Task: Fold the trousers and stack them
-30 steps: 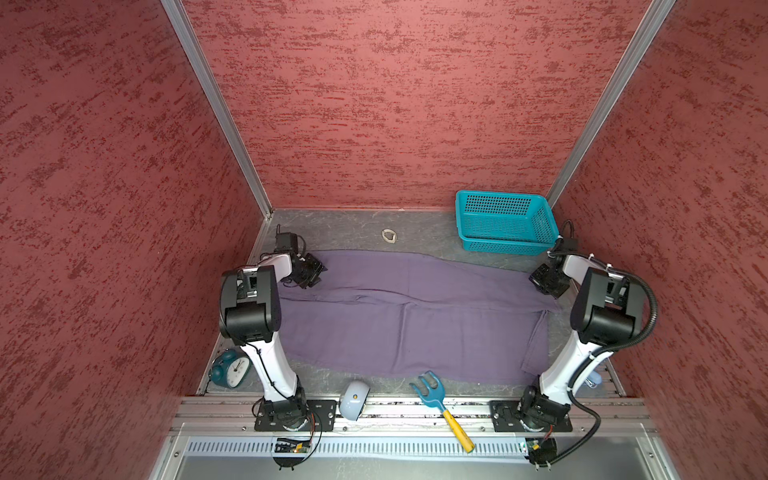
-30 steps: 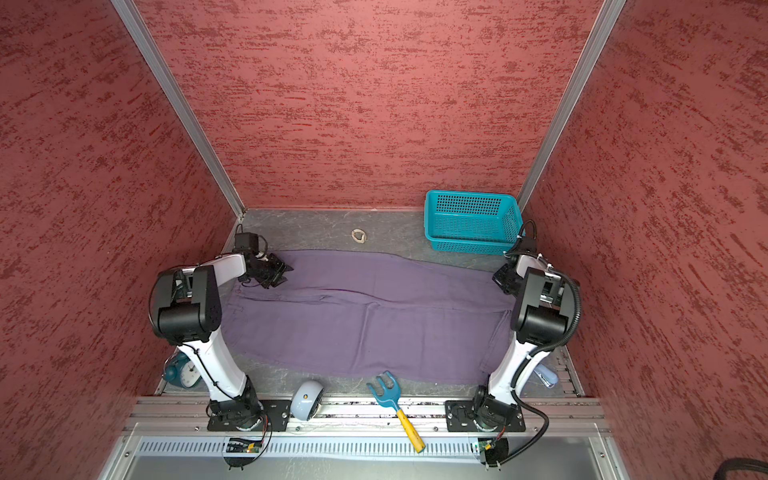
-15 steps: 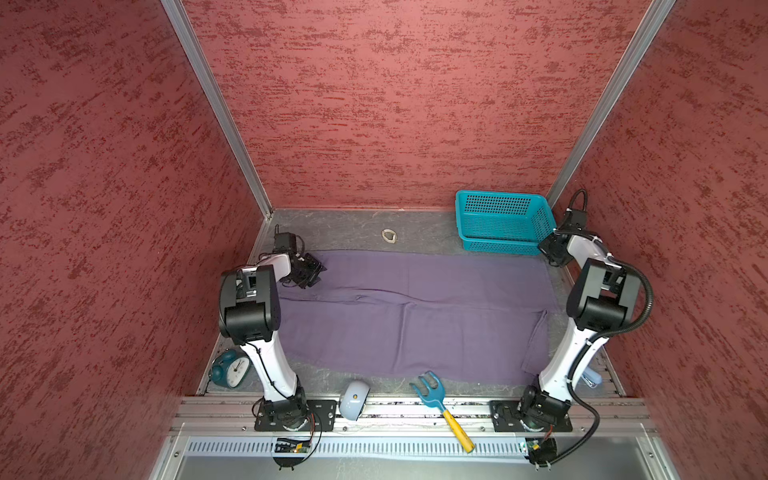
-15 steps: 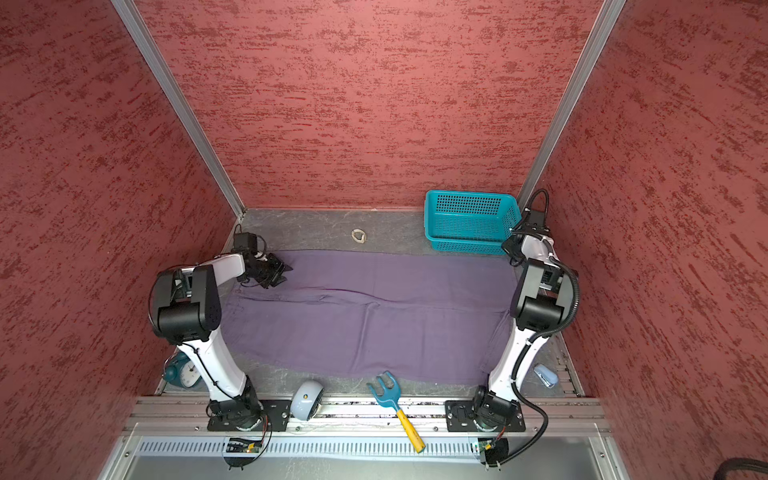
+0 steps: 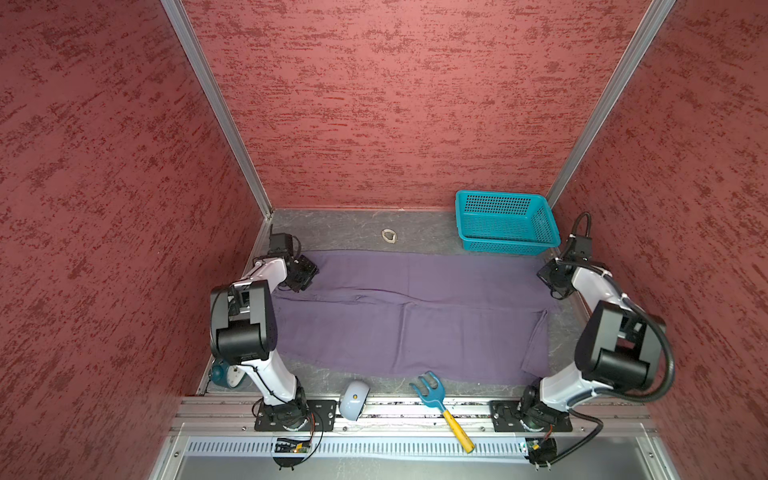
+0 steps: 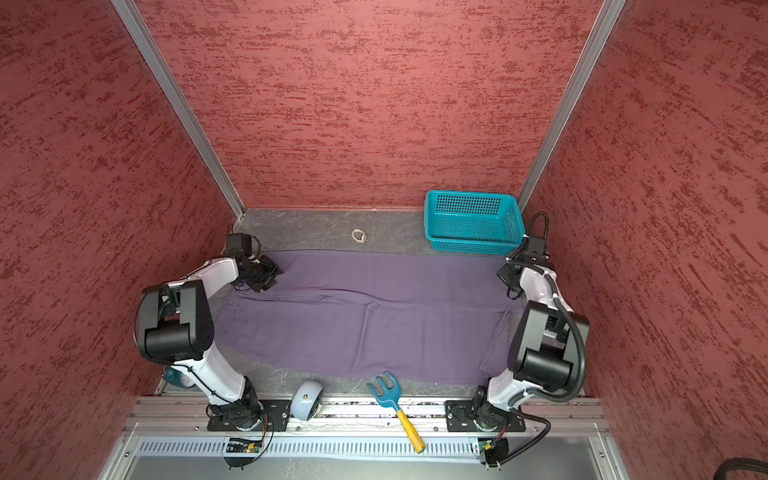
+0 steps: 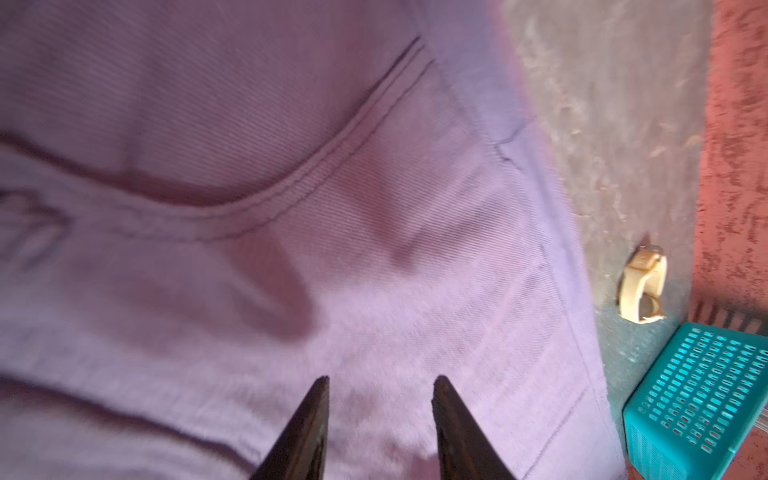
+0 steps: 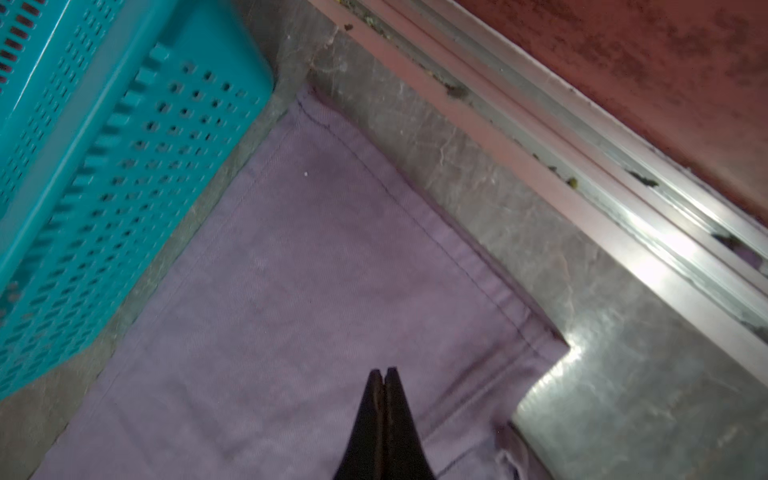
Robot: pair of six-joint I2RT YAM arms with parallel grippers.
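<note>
The purple trousers [image 5: 415, 320] [image 6: 374, 320] lie spread flat across the table, legs running to the right. My left gripper [image 5: 309, 274] [image 6: 270, 276] hovers low over their far left end. In the left wrist view it [image 7: 380, 380] is open above the cloth [image 7: 291, 208] near a curved pocket seam, with nothing between its fingers. My right gripper [image 5: 550, 280] [image 6: 507, 280] is at the far right end. In the right wrist view it [image 8: 384, 370] is shut and empty, just above a leg's hem corner [image 8: 311, 270].
A teal basket [image 5: 505, 222] [image 6: 473, 220] [image 7: 698, 395] [image 8: 104, 145] stands at the back right, close to the hem. A cream watch [image 5: 389, 236] [image 7: 642, 286] lies behind the trousers. A blue rake [image 5: 440, 403], a white mouse [image 5: 354, 399] and a teal clock [image 5: 222, 374] sit along the front.
The right gripper swung out toward the back right corner and came back toward the front. The far right leg end now lies straight up to the basket. The left gripper barely moved.
</note>
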